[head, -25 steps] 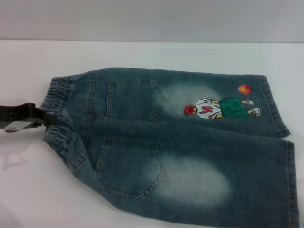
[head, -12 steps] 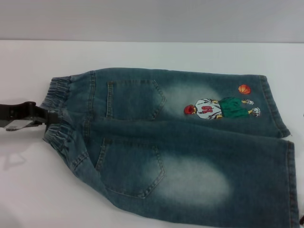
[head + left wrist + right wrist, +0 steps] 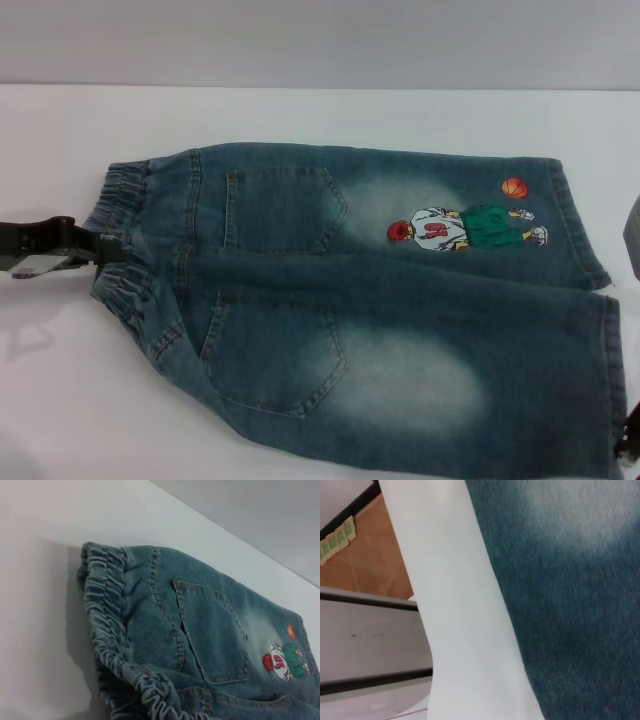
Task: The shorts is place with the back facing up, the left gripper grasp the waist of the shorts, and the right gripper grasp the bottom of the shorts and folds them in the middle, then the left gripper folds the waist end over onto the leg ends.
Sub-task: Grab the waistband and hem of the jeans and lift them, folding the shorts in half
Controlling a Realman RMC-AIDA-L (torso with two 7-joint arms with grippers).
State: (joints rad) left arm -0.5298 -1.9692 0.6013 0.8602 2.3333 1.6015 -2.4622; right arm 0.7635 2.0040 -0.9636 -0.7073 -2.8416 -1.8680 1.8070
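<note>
1. The shorts (image 3: 380, 310) lay spread flat on the white table (image 3: 300, 115), back side up, with both patch pockets showing.
2. The waist (image 3: 120, 250) pointed toward the robot's left; the bottom of the shorts (image 3: 600, 330) pointed toward its right.
3. The far leg carried the embroidered cartoon player (image 3: 460, 228), with the orange ball (image 3: 514, 187) just beside it near the hem.
4. The left gripper (image 3: 100, 248) sat a little above the table surface, at the middle of the waist. Its black fingers touched the gathered elastic band where the fabric puckered inward. Whether the fingers were clamped on the band or merely against it could not be told from the head view.
5. The left wrist view showed the ruffled waist (image 3: 115, 630) close up, one patch pocket (image 3: 215, 630) behind it and the cartoon player (image 3: 282, 661) farther off. That arm's own fingers did not show there.
6. The right gripper (image 3: 630, 445) appeared only as a dark sliver at the near right corner of the head view, just beside the hem of the near leg. Its finger spacing could not be told.
7. The right wrist view showed faded denim (image 3: 570, 590) lying on the table (image 3: 455, 620), with the table edge and an orange-brown floor (image 3: 370, 560) beyond it.
</note>
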